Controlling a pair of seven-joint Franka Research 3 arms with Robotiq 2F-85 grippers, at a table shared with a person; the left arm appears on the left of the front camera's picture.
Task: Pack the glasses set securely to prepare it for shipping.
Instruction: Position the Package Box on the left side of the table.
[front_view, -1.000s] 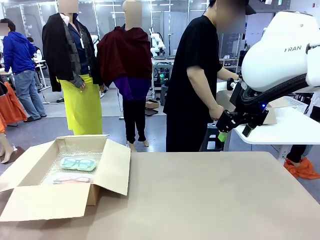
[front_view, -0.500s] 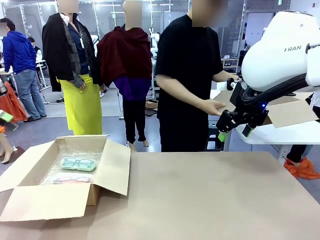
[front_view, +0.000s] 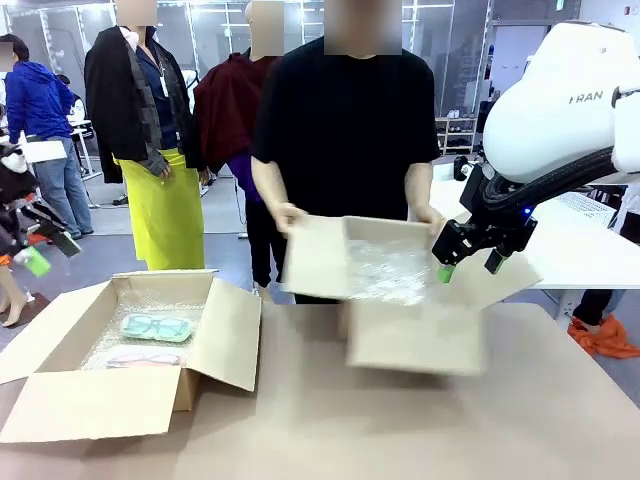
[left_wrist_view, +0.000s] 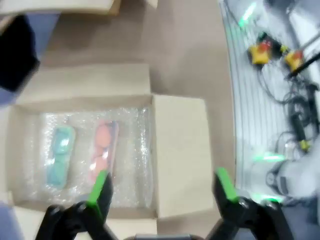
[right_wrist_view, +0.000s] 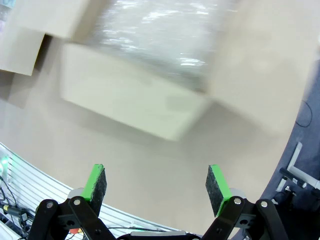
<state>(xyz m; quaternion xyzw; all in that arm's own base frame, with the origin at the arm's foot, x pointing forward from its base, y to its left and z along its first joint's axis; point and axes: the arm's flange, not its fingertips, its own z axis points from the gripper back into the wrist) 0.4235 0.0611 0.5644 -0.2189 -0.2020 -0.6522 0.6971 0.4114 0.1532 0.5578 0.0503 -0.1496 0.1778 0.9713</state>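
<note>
The glasses set lies in an open cardboard box (front_view: 225, 340) on bubble wrap at the table's left: a mint-green case (front_view: 155, 327) behind a pinkish-red case (front_view: 145, 359). My left gripper (front_view: 50, 252) hovers open at the picture's left edge, high above that box. Its wrist view looks straight down on the mint case (left_wrist_view: 60, 156) and the pinkish-red case (left_wrist_view: 102, 150), with the open left gripper (left_wrist_view: 161, 185) holding nothing. My right gripper (front_view: 468, 265) hangs open by the person's hand (front_view: 432, 228); the right gripper (right_wrist_view: 156, 182) has nothing between its fingers.
The person at the far side holds a second open cardboard box (front_view: 400, 335), lined with bubble wrap (front_view: 385, 270), low over the middle of the table (front_view: 330, 440). It is blurred in the right wrist view as a box (right_wrist_view: 135, 105). A white side table (front_view: 590, 262) stands at right.
The person turned from the side table and brought the second box over the table's middle. My left gripper came into view at the left edge. The right gripper stayed in place.
</note>
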